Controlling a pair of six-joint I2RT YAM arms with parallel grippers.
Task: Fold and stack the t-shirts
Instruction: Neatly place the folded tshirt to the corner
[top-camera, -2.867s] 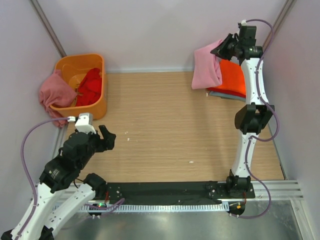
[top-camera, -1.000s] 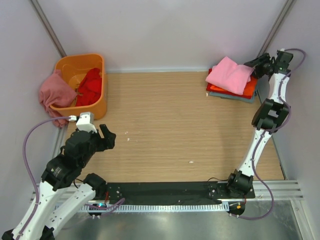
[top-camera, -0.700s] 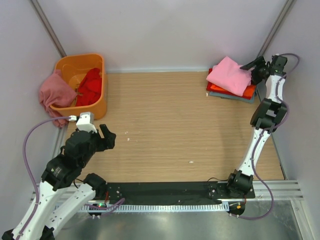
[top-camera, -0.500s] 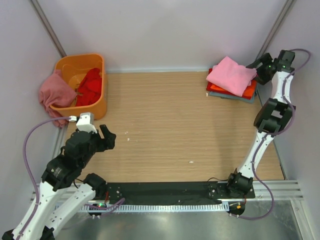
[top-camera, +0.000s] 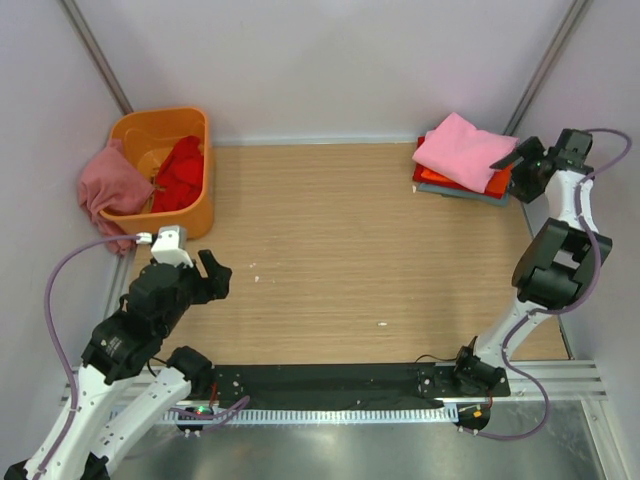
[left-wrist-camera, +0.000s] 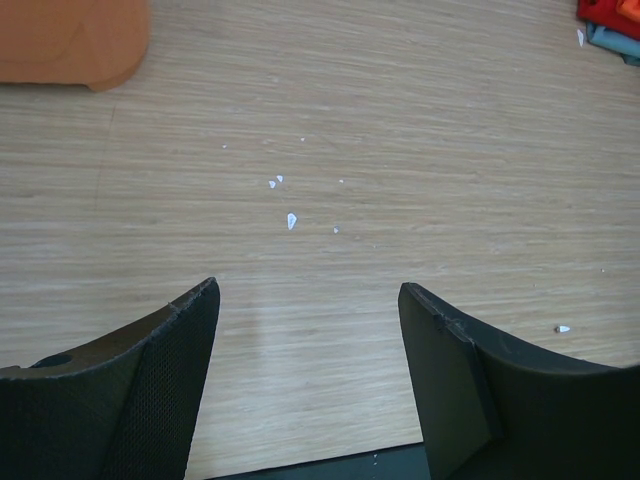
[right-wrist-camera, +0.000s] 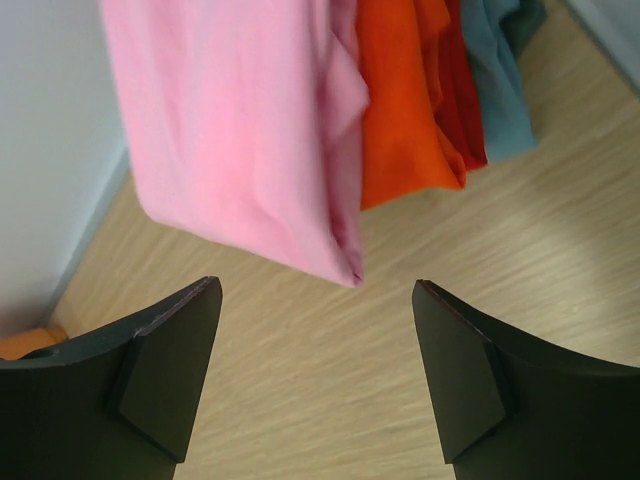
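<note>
At the table's (top-camera: 350, 230) far right corner the pink shirt (top-camera: 462, 148) sits atop the stack (top-camera: 497, 180), right pincer (right-wrist-camera: 315, 287) open and empty beside it. And the left pincer (left-wrist-camera: 308, 286) hangs open too; next up, likely, the right one grabbing the pink shirt's edge to adjust it on the stack.

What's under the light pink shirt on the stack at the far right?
Beneath it lie an orange shirt, a red shirt and, lowest, a grey-blue shirt, only their edges showing. The pink shirt covers the rest, so their folds cannot be judged.

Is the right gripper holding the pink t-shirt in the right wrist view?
No, the right gripper stands open and empty, and the pink t-shirt lies beyond it, untouched.
</note>
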